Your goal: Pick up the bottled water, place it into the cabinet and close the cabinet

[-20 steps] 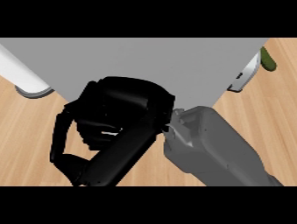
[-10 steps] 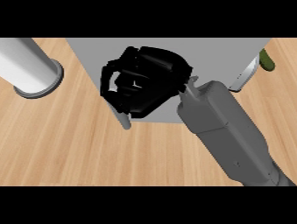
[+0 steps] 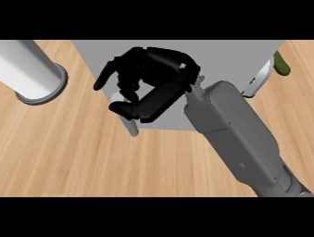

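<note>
A tall white cylinder (image 3: 21,68) with a wider ring at its foot stands on the wooden counter left of the grey cabinet (image 3: 235,55). My right hand (image 3: 160,88) hovers over the cabinet's front left part, apart from the cylinder. Its fingers are curled and nothing shows inside them. The thumb lies over the top of a short grey bar (image 3: 130,126) that sticks out from the cabinet's front edge. The forearm (image 3: 238,134) comes in from the lower right. The cabinet's inside is hidden from this view.
A pale curved object shows at the cabinet's right side. Beyond it, a small green object (image 3: 281,64) lies on the counter. Bare wooden counter (image 3: 63,157) stretches in front of the cabinet and to the left.
My right hand has risen from the counter in front of the cabinet to over its top and shifted right. The forearm has swung more upright.
</note>
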Tool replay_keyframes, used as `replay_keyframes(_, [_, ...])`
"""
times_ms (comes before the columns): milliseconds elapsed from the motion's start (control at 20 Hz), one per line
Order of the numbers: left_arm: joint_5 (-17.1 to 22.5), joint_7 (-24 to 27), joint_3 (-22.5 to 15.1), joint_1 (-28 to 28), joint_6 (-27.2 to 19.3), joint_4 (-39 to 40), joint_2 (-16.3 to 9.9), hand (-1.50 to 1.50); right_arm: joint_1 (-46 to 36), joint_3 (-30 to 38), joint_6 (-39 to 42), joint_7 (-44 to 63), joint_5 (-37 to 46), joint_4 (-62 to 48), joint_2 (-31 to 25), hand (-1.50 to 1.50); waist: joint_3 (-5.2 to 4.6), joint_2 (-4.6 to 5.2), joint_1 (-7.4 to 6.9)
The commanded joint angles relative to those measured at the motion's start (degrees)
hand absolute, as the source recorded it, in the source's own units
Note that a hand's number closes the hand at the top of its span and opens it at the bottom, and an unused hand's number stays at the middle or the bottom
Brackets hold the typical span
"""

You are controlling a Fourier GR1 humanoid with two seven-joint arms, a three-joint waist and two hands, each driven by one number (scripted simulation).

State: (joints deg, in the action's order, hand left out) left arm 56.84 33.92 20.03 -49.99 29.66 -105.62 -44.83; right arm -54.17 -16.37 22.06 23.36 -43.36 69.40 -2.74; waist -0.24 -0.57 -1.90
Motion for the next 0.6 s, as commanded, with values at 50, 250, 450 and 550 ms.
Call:
replay_keyframes(50, [-2.34,0.24,-1.55,2.15,1.99,1.26,1.36,-1.50,-8.30,8.42,-4.93,-4.86,4.40,-4.92,-3.98,-1.50,0.11,0.92,0.35])
replay_keyframes(250, [-2.12,-1.37,-1.35,2.59,-0.16,-1.26,1.71,-1.50,-9.71,8.71,-8.42,-6.42,7.53,-5.30,-3.38,-1.50,0.18,0.92,0.21])
replay_keyframes(450, [-2.03,-2.18,-1.44,5.02,-0.51,-0.85,1.38,-1.50,-10.24,9.56,-8.75,-7.52,8.03,-5.84,-3.35,-1.50,0.18,1.12,0.36])
replay_keyframes(550, [-2.18,-3.37,-1.38,2.90,-0.33,-4.30,1.16,-1.50,-9.76,8.82,-10.79,-7.51,9.15,-5.90,-2.19,-1.50,0.28,0.88,-0.42])
